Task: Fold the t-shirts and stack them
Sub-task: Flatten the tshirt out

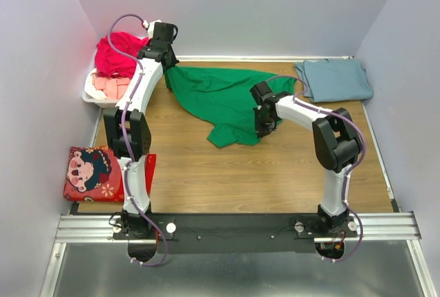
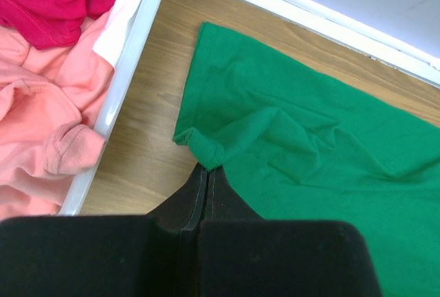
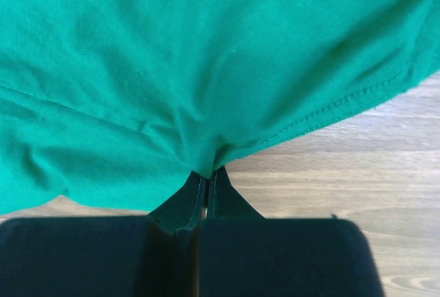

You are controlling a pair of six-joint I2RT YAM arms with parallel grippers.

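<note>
Wooden table (image 1: 240,173) carries the green tee (image 1: 220,101), spread crumpled mid-table and not yet folded. The left gripper (image 2: 207,170) and right gripper (image 3: 206,173) each pinch its edge, jaws closed. One blue tee (image 1: 335,79) lies folded far right. The red tee (image 1: 120,49) and pink tee (image 1: 113,87) wait in the basket (image 1: 96,99). Pale walls (image 1: 275,8) surround.

green t-shirt (image 1: 220,99): plain bright green | blue-grey t-shirt (image 1: 335,79): plain dusty blue-grey | magenta-red t-shirt (image 1: 120,53): plain | pink t-shirt (image 1: 113,88): pale salmon-pink | basket (image 1: 90,96): white | table (image 1: 240,173): light-brown wood grain | cushion (image 1: 93,172): red, printed cartoon girl's face, dark hair
</note>
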